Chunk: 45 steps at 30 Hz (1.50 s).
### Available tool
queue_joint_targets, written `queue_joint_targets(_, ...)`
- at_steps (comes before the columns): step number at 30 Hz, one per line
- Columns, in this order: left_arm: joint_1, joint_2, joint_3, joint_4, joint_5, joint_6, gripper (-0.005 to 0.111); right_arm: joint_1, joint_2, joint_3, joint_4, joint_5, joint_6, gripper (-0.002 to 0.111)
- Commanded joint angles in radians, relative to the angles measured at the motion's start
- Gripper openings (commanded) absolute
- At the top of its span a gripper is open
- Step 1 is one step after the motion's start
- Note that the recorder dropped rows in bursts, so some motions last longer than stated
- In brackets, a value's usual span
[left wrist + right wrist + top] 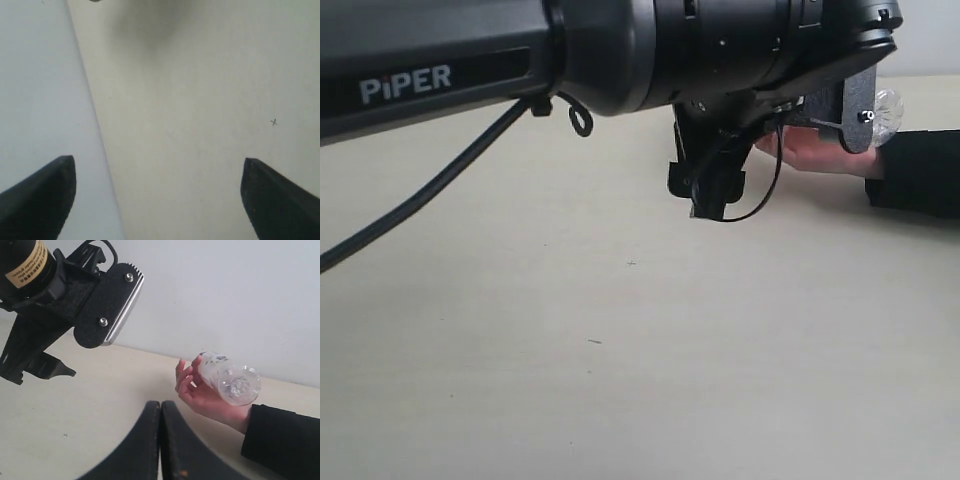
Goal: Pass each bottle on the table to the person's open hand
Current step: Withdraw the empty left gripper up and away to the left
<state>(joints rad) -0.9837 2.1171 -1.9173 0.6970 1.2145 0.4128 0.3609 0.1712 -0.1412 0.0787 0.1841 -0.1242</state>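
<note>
One clear plastic bottle (229, 378) lies on its side in the person's open hand (200, 395), its base toward my right wrist camera; its cap is hidden. In the exterior view only the bottle's clear end (887, 108) shows behind my left arm, above the hand (815, 152). My left gripper (705, 192) hangs just left of the hand, above the table (620, 350). Its fingers (50, 185) stand wide apart, so it (157, 165) is open and holds nothing. My right gripper (160, 407) is shut and empty, short of the hand. No other bottle is in view.
The person's black sleeve (920, 172) rests on the table at the right. My left arm (470, 60) spans the top of the exterior view, with a black cable (420, 195) hanging under it. A pale wall (225, 290) rises behind the table's far edge.
</note>
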Motion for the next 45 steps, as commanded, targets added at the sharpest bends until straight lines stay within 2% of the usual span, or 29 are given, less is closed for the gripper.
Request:
queue_joint_targets(1,-0.006,-0.014,0.0,0.007,0.007,-0.069,0.079,0.001,-0.007,0.005,0.0,-0.006,-0.005,0.001)
queue_joint_targets(4,-0.004,-0.014,0.0,0.007,0.007,-0.114,0.053,0.001,-0.007,0.005,0.0,-0.006,-0.005,0.001)
queue_joint_targets(6,-0.002,-0.014,0.0,0.007,0.007,-0.15,0.029,0.001,-0.007,0.005,0.0,-0.006,-0.005,0.001)
queue_joint_targets(7,-0.002,-0.014,-0.002,0.023,0.007,-0.175,0.011,0.001,-0.007,0.005,0.0,-0.006,-0.005,0.001)
queue_joint_targets(8,-0.002,-0.014,-0.002,0.035,0.007,-0.196,0.0,0.001,-0.007,0.005,0.0,-0.006,-0.005,0.001)
queue_joint_targets(11,0.004,-0.014,-0.002,0.001,0.007,-0.368,0.002,0.001,-0.007,0.005,0.0,-0.006,-0.005,0.001)
queue_joint_targets(14,0.007,-0.014,-0.002,-0.039,0.007,-0.365,0.002,0.001,-0.007,0.005,0.0,-0.006,-0.005,0.001)
queue_joint_targets(19,0.007,-0.018,0.009,0.004,0.007,-0.567,0.002,0.001,-0.007,0.005,0.0,-0.006,-0.005,0.001)
queue_joint_targets(23,0.007,-0.051,0.082,0.021,0.007,-0.722,0.002,0.001,-0.007,0.005,0.0,-0.006,-0.005,0.001)
queue_joint_targets(27,0.003,-0.131,0.233,0.021,-0.001,-0.826,0.002,0.001,-0.007,0.005,0.0,-0.006,-0.005,0.001)
queue_joint_targets(29,0.003,-0.183,0.338,0.021,-0.048,-0.892,0.002,0.001,-0.007,0.005,-0.003,-0.006,-0.005,0.001)
queue_joint_targets(36,-0.018,-0.453,0.74,0.035,-0.337,-1.131,0.001,0.001,-0.007,0.005,-0.003,-0.006,-0.005,0.001)
queue_joint_targets(41,-0.11,-0.687,0.978,0.105,-0.512,-1.293,0.001,0.001,-0.007,0.005,-0.003,-0.006,-0.005,0.001)
queue_joint_targets(45,-0.197,-0.856,1.08,0.109,-0.529,-1.38,0.001,0.001,-0.007,0.005,-0.003,-0.006,-0.005,0.001)
